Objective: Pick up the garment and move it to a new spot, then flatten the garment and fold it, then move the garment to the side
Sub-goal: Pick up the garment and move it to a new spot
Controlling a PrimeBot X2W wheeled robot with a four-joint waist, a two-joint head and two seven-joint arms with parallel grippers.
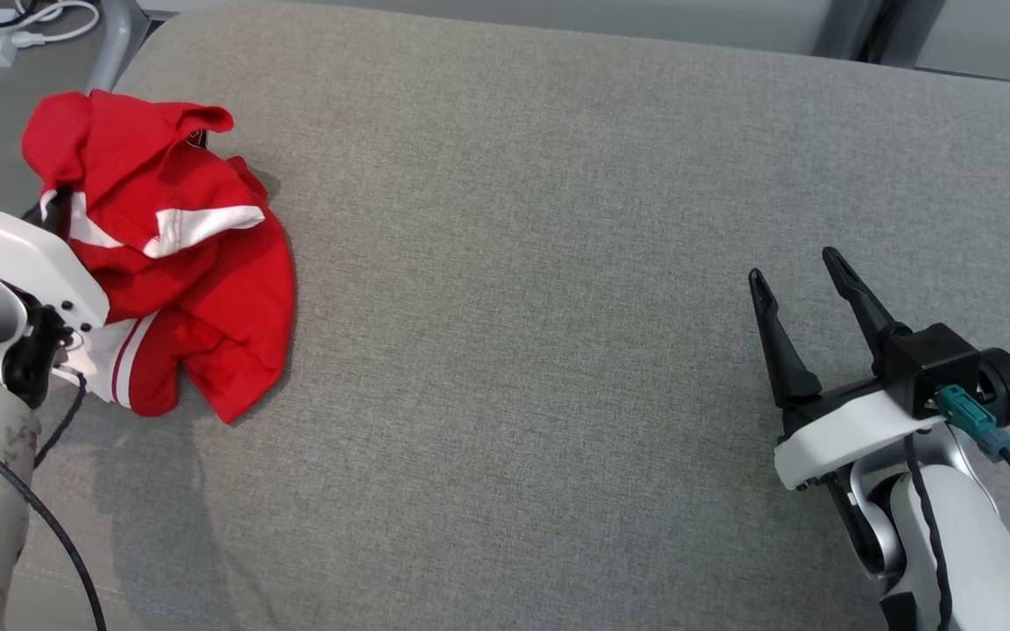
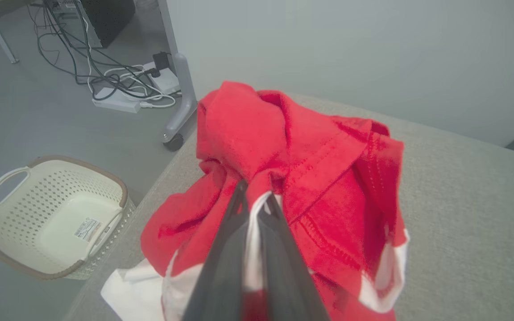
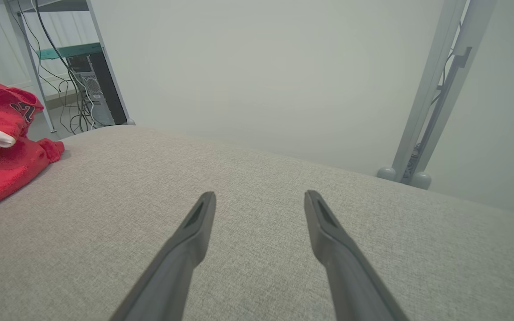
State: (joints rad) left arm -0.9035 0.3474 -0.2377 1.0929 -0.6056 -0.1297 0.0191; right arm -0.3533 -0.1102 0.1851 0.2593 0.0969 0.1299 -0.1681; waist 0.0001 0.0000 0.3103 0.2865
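Left end effector (image 2: 257, 196): I logged it clamped on a fold of the red-and-white garment (image 1: 207, 289), which lay crumpled at the grey counter's (image 1: 558, 263) left edge. Right end effector (image 1: 793, 265): fingers spread, empty, well apart from the garment.

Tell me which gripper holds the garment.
The left gripper: its fingers are shut on the red garment, whereas the right gripper stands open over the grey table top.

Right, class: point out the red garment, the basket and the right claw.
red garment (image 1: 224, 298), head view, on its red lower fold.
basket (image 2: 60, 196), left wrist view, on its perforated inner wall.
right claw (image 1: 793, 265), head view, midway between its open fingertips.
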